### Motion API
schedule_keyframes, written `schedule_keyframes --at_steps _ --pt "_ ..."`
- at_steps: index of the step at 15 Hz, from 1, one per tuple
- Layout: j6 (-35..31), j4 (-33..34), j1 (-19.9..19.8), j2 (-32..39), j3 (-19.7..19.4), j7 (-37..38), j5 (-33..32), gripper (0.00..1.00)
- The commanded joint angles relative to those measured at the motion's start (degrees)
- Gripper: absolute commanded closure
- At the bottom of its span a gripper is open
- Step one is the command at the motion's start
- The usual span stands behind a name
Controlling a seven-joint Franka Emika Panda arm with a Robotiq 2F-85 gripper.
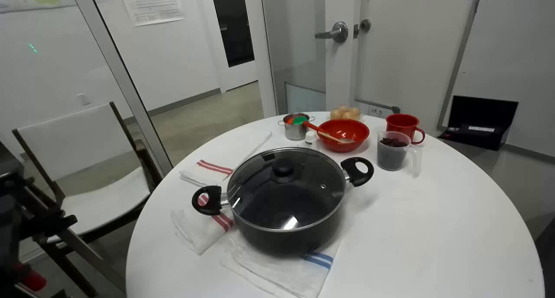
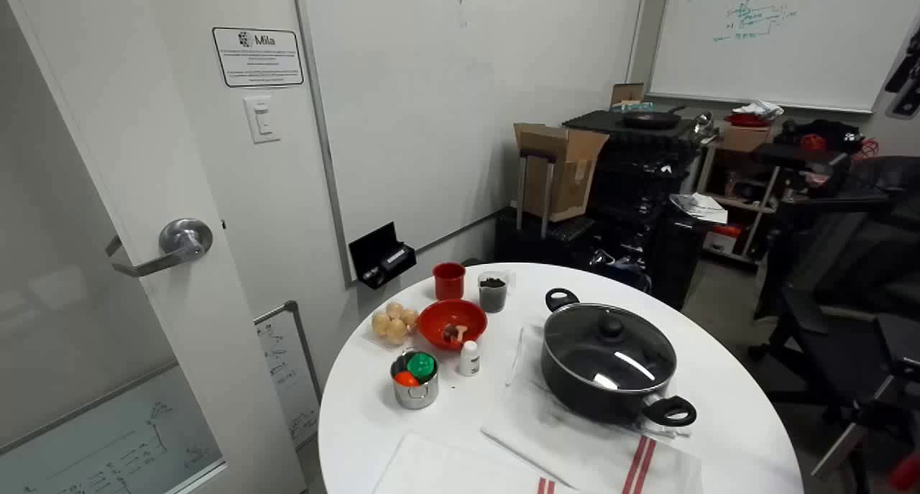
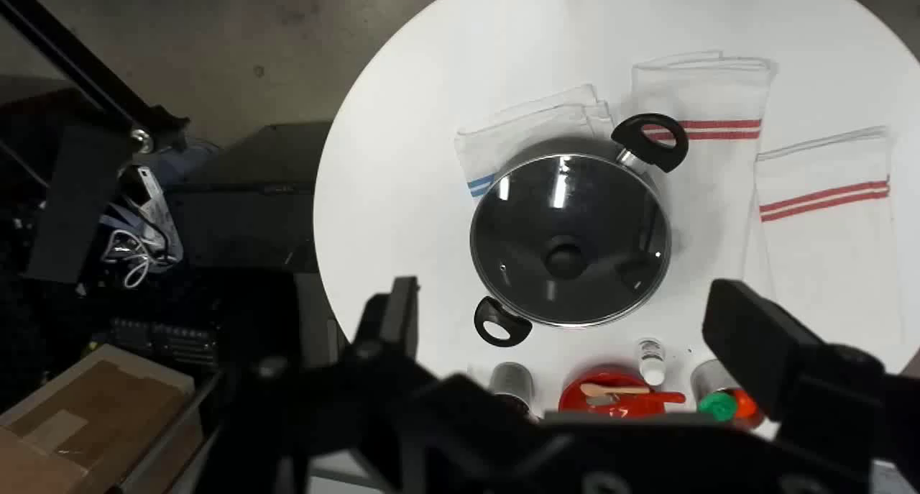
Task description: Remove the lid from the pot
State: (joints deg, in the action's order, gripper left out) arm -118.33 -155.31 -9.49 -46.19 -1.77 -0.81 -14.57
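The wide black pot (image 1: 286, 241) stands upright on folded towels on a round white table, also in an exterior view (image 2: 586, 397). Its two black side handles stick out, one near me in the wrist view (image 3: 503, 325). The glass lid (image 1: 277, 202) with metal rim and dark centre knob lies flat on the pot and covers it; it shows in an exterior view (image 2: 611, 357) and in the wrist view (image 3: 568, 221). My gripper (image 3: 568, 318) is open and empty, fingers wide apart, high above the table. It can be made out in only one exterior view, at the right edge.
Beside the pot stand a red bowl (image 1: 343, 135) with utensils, a small metal pot (image 2: 415, 390), a white bottle (image 2: 469, 359), a measuring cup (image 1: 391, 152), a red mug (image 1: 403, 124) and round tan items (image 2: 394, 321). Striped towels (image 3: 826, 213) lie around the pot.
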Motion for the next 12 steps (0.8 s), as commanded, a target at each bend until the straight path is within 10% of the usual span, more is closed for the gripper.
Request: schedule_keyframes --at_steps 1,12 --pt "0.3 0.2 0.5 0.0 -0.4 0.3 -0.3 0.00" --pt "-0.1 0.6 0.7 0.7 -0.6 -0.4 -0.5 0.00"
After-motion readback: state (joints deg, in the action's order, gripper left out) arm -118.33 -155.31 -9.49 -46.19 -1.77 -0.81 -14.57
